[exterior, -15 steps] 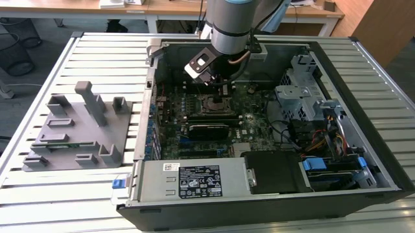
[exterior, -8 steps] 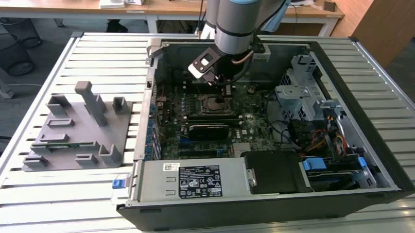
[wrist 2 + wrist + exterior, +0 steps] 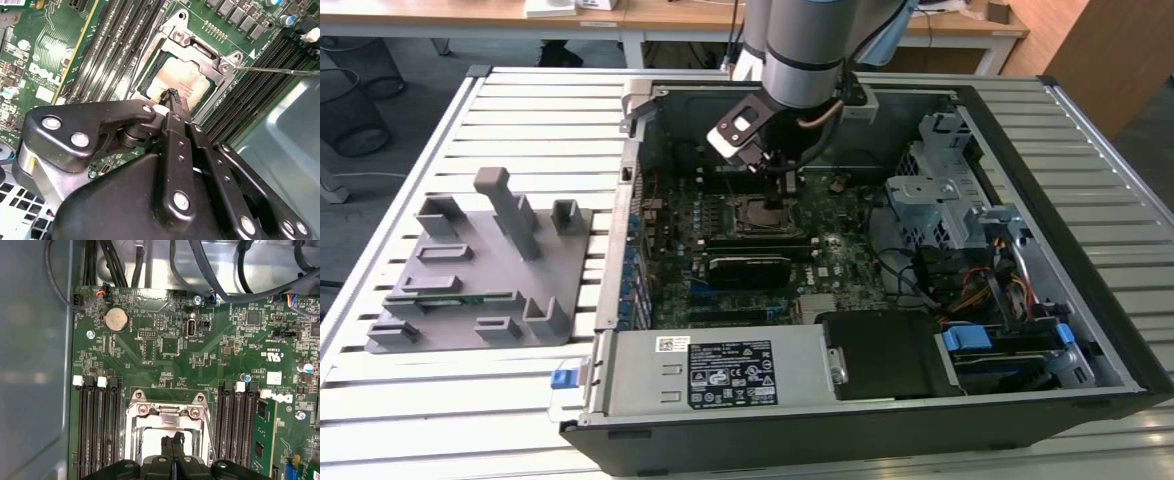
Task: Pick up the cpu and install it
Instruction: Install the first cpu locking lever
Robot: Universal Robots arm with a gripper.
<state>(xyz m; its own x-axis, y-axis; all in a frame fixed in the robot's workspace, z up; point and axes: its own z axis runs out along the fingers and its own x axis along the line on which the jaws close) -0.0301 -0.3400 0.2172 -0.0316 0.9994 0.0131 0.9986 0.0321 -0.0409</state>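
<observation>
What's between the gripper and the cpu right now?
Nothing. In the second wrist view the shut gripper hangs directly over the cpu lying in its socket, and the stretch between is bare.

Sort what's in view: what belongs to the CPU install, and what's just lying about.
Job in hand:
cpu, sitting in the socket
end effector, tip over the cpu
motherboard

Lying about:
fixture plate
power supply
drive cage
coin cell

Exterior view looks down on the whole case [image 3: 854, 435]; both wrist views sit close above its socket [image 3: 197, 47] [image 3: 167, 410].
</observation>
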